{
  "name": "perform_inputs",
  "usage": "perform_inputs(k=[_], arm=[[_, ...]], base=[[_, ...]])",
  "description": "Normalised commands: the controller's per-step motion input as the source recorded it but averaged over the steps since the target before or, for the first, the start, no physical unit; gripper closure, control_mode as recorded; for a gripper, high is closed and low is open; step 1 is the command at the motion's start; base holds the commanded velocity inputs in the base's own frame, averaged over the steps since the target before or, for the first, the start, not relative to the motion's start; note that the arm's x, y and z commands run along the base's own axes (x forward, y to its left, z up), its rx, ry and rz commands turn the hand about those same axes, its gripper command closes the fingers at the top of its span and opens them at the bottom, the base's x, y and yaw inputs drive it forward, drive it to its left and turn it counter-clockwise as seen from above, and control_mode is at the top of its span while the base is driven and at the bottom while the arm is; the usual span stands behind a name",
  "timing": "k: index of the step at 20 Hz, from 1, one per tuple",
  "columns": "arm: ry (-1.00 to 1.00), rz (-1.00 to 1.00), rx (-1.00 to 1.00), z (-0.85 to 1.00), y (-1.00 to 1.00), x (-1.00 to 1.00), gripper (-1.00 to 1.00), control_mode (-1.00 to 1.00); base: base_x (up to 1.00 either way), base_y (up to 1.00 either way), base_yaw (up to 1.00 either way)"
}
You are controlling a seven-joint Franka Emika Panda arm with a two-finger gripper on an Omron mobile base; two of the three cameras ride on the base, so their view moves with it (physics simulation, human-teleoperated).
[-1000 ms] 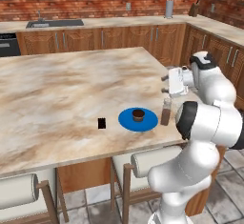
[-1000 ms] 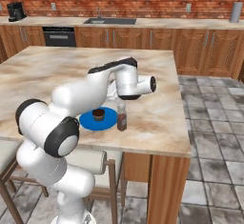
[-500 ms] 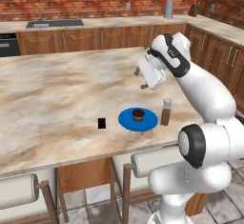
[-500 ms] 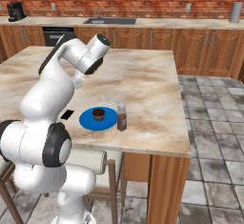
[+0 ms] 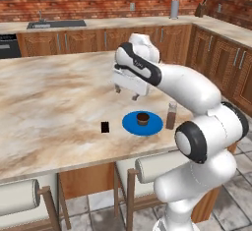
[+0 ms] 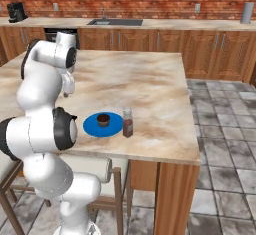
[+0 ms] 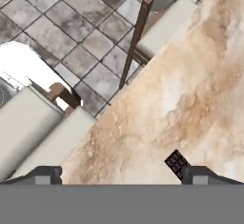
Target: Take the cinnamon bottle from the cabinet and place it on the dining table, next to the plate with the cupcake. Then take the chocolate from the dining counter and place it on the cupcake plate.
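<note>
Standing upright on the worktop [image 5: 54,107], the one bottle [image 5: 171,115] sits just right of the one blue plate [image 5: 132,124], near the front edge and apart from the rim. One cupcake [image 5: 142,118] rests on the plate's middle. One dark chocolate [image 5: 105,127] lies flat left of the plate, well clear of it, with bare marble all around.

Since half a second ago the arm has swung further left: the hand [image 5: 126,92] now hangs above the worktop behind the plate and chocolate, no longer over the bottle's side. Its fingers are spread wide and carry nothing. From the hand view, the chocolate [image 7: 177,162] sits beside one fingertip [image 7: 204,174], near the worktop's edge, with two stools [image 7: 38,132] and tiled floor [image 7: 52,23] beyond.
</note>
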Motion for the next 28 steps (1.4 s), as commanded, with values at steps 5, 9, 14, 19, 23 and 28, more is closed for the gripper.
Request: perform_inputs(k=[5,9,14,19,23,28], arm=[[0.03,0.73,-0.19,-0.81,0.05,0.04,-1.00,-1.00],[0.02,0.34,-0.10,-0.64,0.48,0.04,-1.00,-1.00],[0.00,0.13,0.00,-0.55,0.35,0.21,-1.00,-1.00],[0.00,0.05,0.00,-0.79,0.12,0.28,-1.00,-1.00],[0.00,0.01,0.00,-0.74,0.19,0.45,-1.00,-1.00],[0.00,0.00,0.00,-0.55,0.10,0.38,-1.00,-1.00]], base=[[0.00,0.00,0.00],[0.00,0.00,0.00],[0.00,0.00,0.00],[0.00,0.00,0.00],[0.00,0.00,0.00],[0.00,0.00,0.00]])
